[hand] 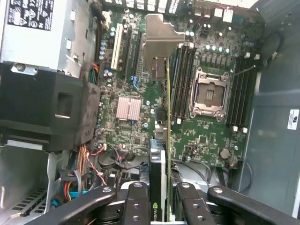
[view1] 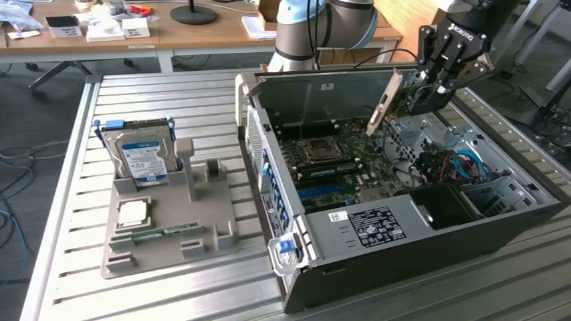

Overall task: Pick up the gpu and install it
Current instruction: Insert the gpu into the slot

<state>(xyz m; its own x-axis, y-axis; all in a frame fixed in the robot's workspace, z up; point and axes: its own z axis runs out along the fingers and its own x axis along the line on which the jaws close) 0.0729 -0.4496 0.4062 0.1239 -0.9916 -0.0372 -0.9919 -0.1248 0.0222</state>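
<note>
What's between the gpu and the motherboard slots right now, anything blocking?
Nothing visible. The gripper is shut on the gpu, holding it over the open case. The expansion slots on the motherboard lie uncovered below. Loose cables sit off to one side.

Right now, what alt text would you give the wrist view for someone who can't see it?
The gripper holds the gpu edge-on over the motherboard of an open computer case, with the card's pale metal bracket at its far end. The empty CPU socket lies on one side of the card, a black plastic shroud on the other.
</note>
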